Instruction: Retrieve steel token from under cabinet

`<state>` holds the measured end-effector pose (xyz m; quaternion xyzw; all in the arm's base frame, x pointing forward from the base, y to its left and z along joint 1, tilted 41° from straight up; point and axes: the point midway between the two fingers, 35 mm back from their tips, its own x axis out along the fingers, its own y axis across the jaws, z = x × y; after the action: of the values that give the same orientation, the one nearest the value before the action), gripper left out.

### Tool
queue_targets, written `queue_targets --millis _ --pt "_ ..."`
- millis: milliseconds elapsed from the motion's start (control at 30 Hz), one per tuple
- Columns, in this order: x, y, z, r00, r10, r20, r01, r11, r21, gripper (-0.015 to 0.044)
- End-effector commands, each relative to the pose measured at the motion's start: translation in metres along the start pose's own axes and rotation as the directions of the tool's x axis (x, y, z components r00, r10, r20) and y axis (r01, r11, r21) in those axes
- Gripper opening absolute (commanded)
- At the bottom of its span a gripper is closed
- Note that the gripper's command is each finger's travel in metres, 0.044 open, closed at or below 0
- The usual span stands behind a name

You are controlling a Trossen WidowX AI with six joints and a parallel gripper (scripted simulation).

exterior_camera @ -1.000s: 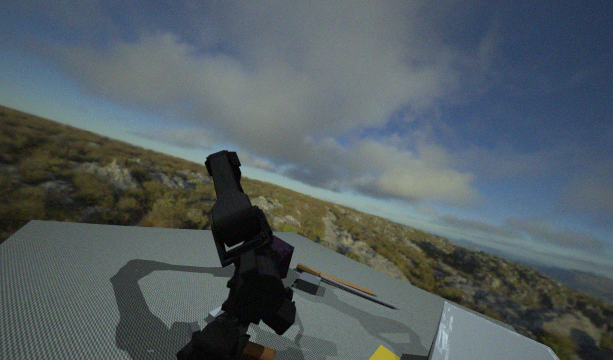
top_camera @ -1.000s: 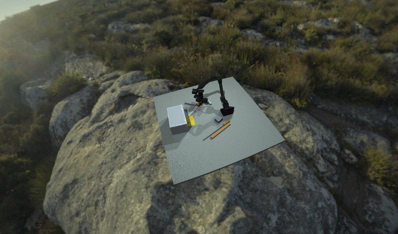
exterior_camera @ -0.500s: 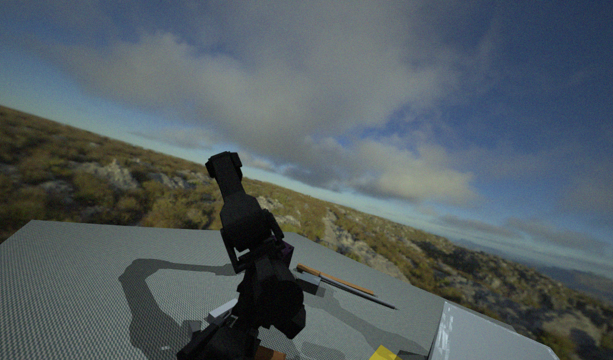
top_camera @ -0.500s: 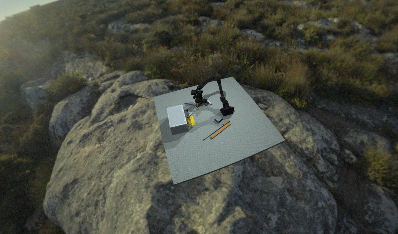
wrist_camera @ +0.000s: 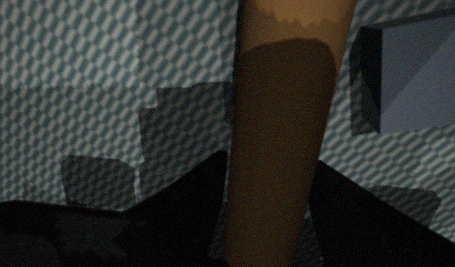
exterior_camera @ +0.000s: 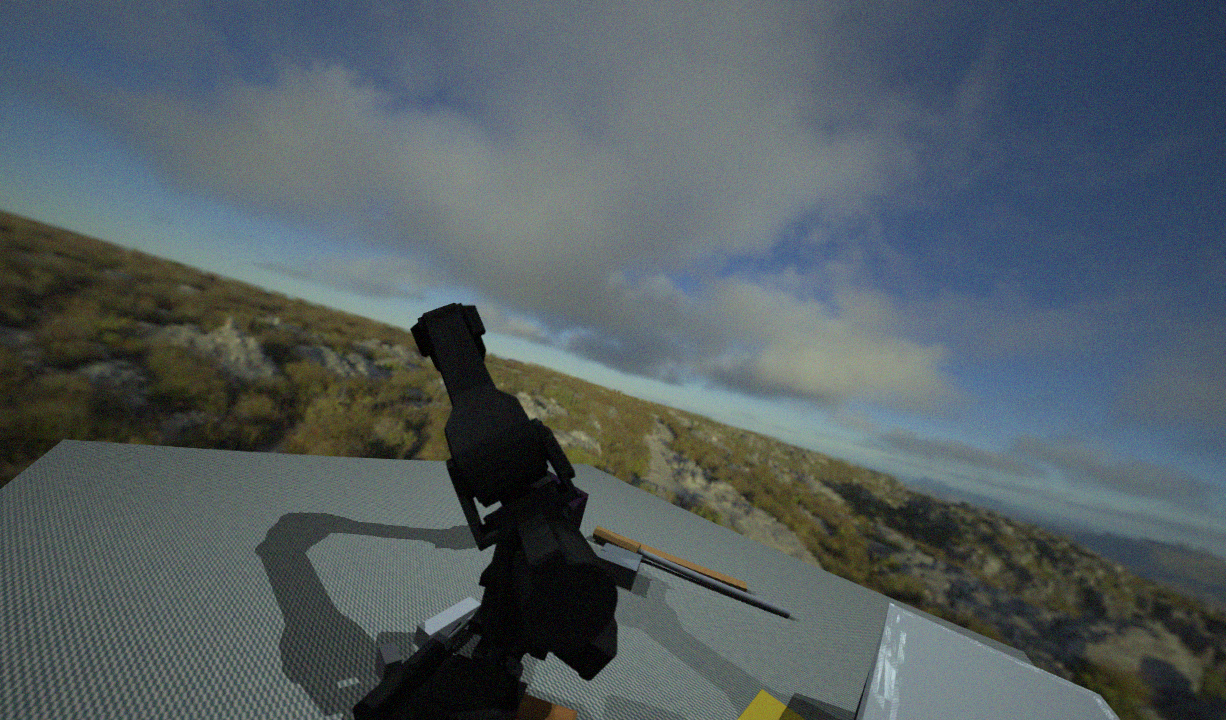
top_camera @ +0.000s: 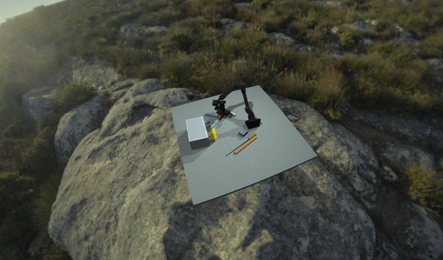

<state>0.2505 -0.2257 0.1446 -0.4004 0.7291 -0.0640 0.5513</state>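
The orange handle [top_camera: 220,117] [exterior_camera: 547,710] [wrist_camera: 283,111] of a thin grey tool lies between the fingers of my gripper [top_camera: 221,114] [wrist_camera: 266,165]. The gripper is closed on the handle, with fingertips touching both sides in the wrist view. The tool's thin shaft [top_camera: 214,124] slants toward the cabinet [top_camera: 197,129] [exterior_camera: 975,676], a pale box at the left of the table in the top view. The yellow marked area [top_camera: 214,133] [exterior_camera: 764,707] lies against the cabinet's front. I cannot make out the steel token in any view; the vent slots are too small or hidden to tell.
A grey block [top_camera: 242,132] [exterior_camera: 619,565], an orange stick [top_camera: 245,144] [exterior_camera: 691,564] and an orange-handled rod [top_camera: 237,147] [exterior_camera: 729,592] lie near the arm's base. A grey bar [top_camera: 212,114] and a pale block [top_camera: 232,113] [exterior_camera: 449,617] lie on either side of the gripper.
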Motion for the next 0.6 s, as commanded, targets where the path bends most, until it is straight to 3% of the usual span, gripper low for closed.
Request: queue_targets --millis 0,133,567 --pt "0.0000 0.0000 0.0000 1.000 0.000 0.000 0.000 1.000 0.000 0.0200" --pt "0.0000 0.0001 0.0000 1.000 -0.005 0.002 0.005 1.000 0.000 0.0270" --pt "0.0023 -0.0004 -0.0007 1.000 -0.005 0.002 0.005 1.000 0.003 0.0270"
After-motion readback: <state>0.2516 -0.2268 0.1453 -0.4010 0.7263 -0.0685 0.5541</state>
